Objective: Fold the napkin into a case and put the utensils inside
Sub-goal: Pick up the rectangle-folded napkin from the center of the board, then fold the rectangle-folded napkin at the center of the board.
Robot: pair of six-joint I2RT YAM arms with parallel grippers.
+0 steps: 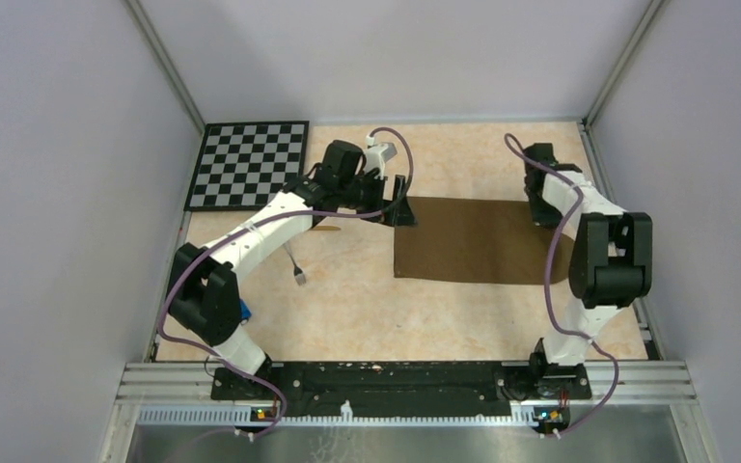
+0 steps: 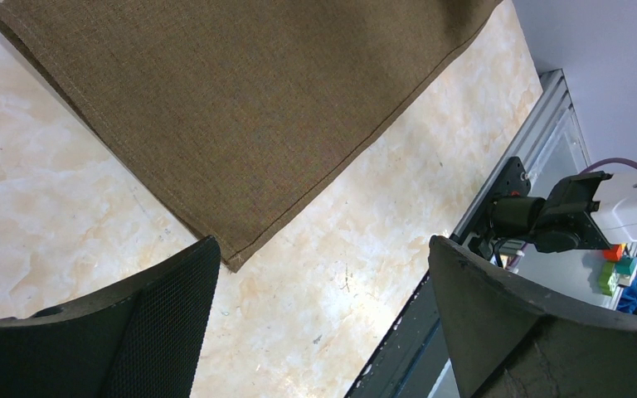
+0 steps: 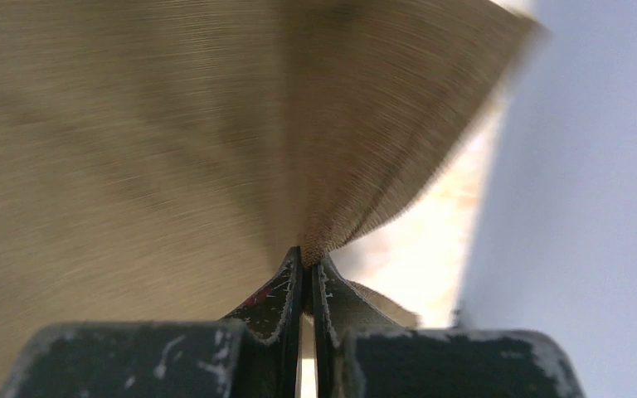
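The dark brown napkin [image 1: 478, 241] lies on the table as a wide rectangle; it looks folded in half. My left gripper [image 1: 403, 207] is open at its far left corner. In the left wrist view the napkin [image 2: 240, 108] has a corner just by the left finger [image 2: 158, 323], and the gripper [image 2: 323, 257] is empty. My right gripper [image 1: 543, 207] is at the far right edge. In the right wrist view it [image 3: 307, 265] is shut on a pinch of the napkin [image 3: 174, 149]. The thin grey utensil [image 1: 296, 265] lies left of the napkin. The knife-like one [image 1: 326, 229] is mostly hidden under my left arm.
A checkerboard [image 1: 249, 164] lies at the back left. A small blue toy car [image 1: 244, 311] sits by the left arm's elbow. The metal rail [image 1: 396, 381] runs along the near edge. Grey walls close in on both sides.
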